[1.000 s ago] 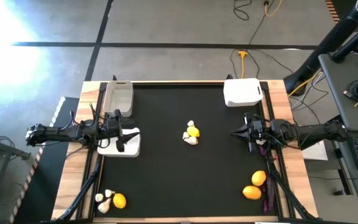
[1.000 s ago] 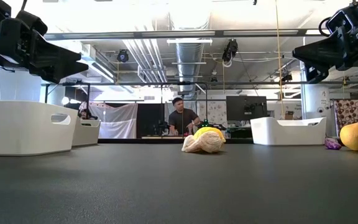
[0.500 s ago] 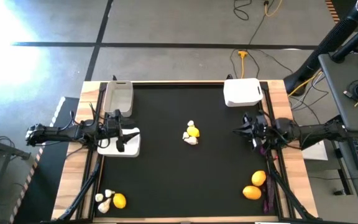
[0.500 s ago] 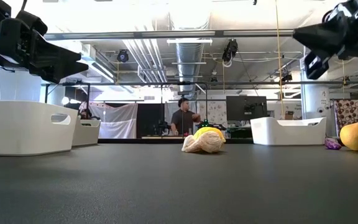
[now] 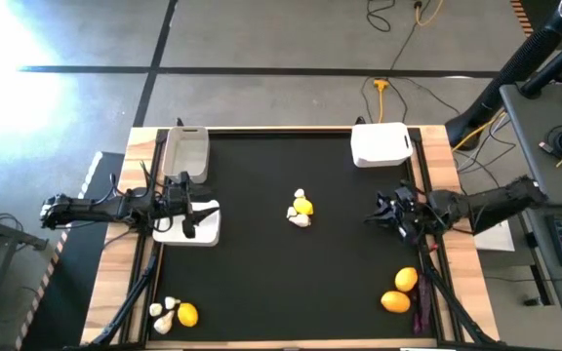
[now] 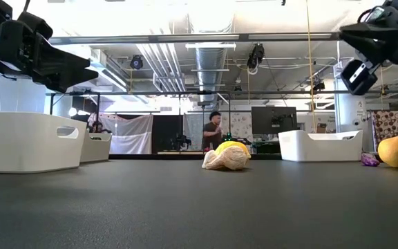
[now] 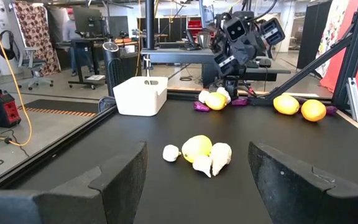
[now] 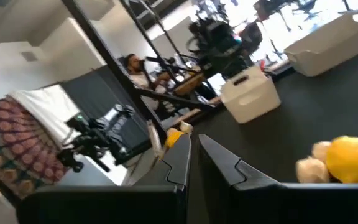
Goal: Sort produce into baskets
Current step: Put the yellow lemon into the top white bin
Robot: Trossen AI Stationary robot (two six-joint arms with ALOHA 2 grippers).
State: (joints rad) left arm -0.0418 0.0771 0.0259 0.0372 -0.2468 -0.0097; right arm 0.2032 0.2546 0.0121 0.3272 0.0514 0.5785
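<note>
Three baskets on the black tabletop: greyish one at far left, white one at far right, another white one beneath the left gripper, fingers wide apart, empty. Right gripper raised near the right edge, fingers closed, empty. Lemon and garlic bulbs at centre; more produce at both near corners.

Left arm: extended level from the table's left edge toward the centre, wrist straight. Left gripper raised above the table surface, its two dark fingers spread wide with nothing between them. Right arm: reaching in from the right edge, angled slightly, wrist apparently rolled to one side. Right gripper held high above the table, fingers pressed together and empty.
</note>
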